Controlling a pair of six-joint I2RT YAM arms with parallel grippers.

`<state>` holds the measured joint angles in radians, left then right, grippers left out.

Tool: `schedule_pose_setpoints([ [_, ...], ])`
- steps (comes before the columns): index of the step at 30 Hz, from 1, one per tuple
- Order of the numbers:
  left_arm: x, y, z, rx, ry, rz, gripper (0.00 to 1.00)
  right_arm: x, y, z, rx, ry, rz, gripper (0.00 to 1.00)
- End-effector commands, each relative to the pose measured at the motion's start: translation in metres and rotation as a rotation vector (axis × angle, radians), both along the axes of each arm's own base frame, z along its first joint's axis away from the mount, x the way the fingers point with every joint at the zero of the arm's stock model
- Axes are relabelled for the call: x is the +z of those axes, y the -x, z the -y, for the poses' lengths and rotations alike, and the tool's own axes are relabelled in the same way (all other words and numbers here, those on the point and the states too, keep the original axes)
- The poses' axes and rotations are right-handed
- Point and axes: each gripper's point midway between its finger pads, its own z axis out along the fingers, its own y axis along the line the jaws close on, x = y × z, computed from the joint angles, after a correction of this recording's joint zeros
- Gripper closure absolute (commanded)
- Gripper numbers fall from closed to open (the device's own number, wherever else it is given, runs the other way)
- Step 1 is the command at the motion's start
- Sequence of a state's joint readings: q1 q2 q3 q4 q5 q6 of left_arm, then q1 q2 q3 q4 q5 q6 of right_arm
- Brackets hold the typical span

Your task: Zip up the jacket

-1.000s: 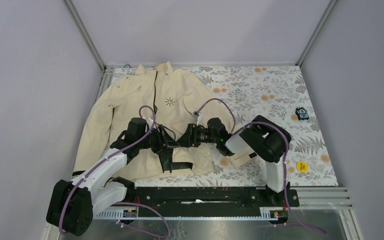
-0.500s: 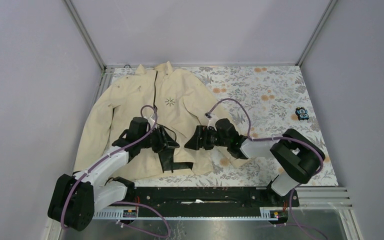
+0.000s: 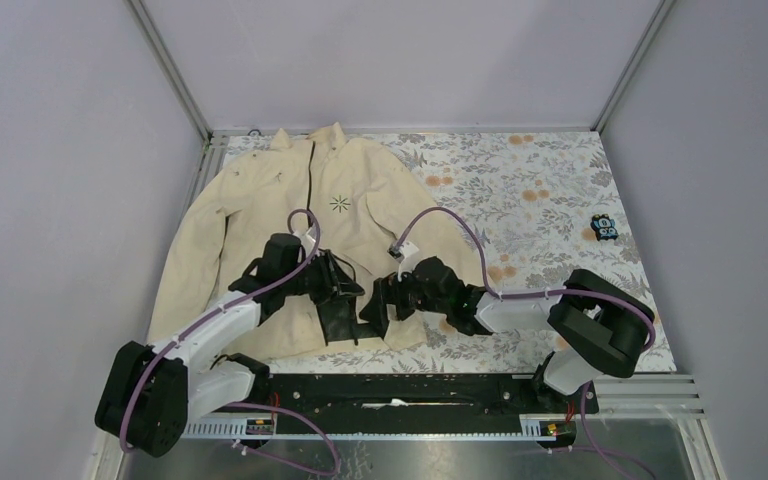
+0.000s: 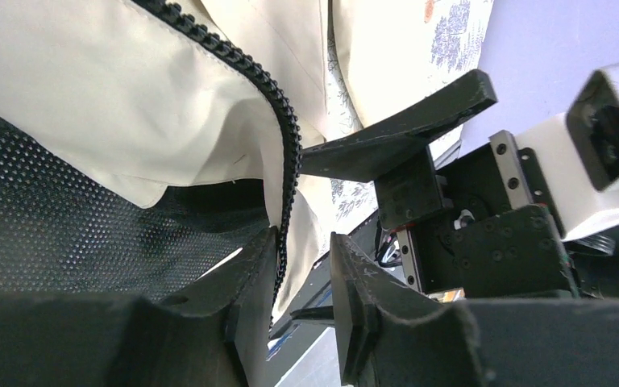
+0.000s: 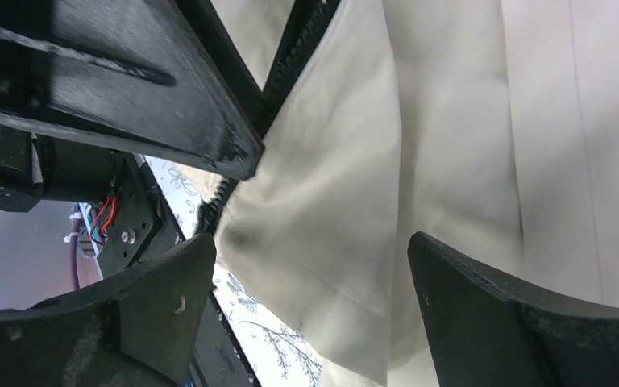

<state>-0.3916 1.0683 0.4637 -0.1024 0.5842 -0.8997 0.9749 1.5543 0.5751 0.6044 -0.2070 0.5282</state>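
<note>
The cream jacket [image 3: 260,200] lies flat on the left of the table, collar at the far end. Its dark zipper [image 3: 311,170] is closed along the upper part. Lower down the front is parted and shows black mesh lining [image 3: 338,322]. My left gripper [image 3: 350,292] is over that gap. In the left wrist view its jaws [image 4: 302,270] stand slightly apart, with the toothed zipper edge [image 4: 288,153] running between them against the left finger. My right gripper [image 3: 372,308] is wide open just to the right. In the right wrist view [image 5: 314,274] the jacket's hem corner [image 5: 355,306] lies between its fingers.
A floral cloth [image 3: 540,190] covers the table. A small blue-and-black object [image 3: 602,227] sits at the far right, and a yellow disc [image 3: 605,333] lies near the right arm's base. A black rail [image 3: 410,390] runs along the near edge. Grey walls close in on both sides.
My right arm has stretched out low, and its gripper has moved level toward the near hem beside the left gripper. The left gripper has shifted slightly to the right.
</note>
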Motion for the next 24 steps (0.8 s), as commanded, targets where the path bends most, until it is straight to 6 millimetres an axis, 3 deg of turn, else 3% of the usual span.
schedule_pose_setpoints([
  [1, 0.013, -0.008, 0.01, -0.017, 0.035, 0.044, 0.69, 0.028, -0.013, -0.015, 0.016, -0.085, 0.116, 0.03],
  [5, 0.009, -0.008, 0.014, -0.029, 0.027, 0.037, 0.73, 0.03, -0.009, -0.021, 0.032, -0.128, 0.098, 0.06],
  [13, 0.005, -0.009, 0.016, -0.034, 0.009, 0.039, 0.9, 0.029, -0.007, -0.022, 0.025, -0.156, 0.067, 0.32],
  [18, 0.002, -0.008, 0.016, -0.042, 0.003, 0.035, 0.94, 0.031, -0.01, -0.024, -0.011, -0.186, 0.032, 0.37],
  [20, 0.002, -0.007, 0.016, -0.045, 0.006, 0.035, 1.0, 0.029, -0.008, -0.028, -0.004, -0.199, 0.011, 0.41],
  [24, 0.007, -0.006, 0.02, -0.06, 0.035, 0.038, 1.0, 0.024, -0.004, -0.033, 0.018, -0.224, -0.025, 0.43],
])
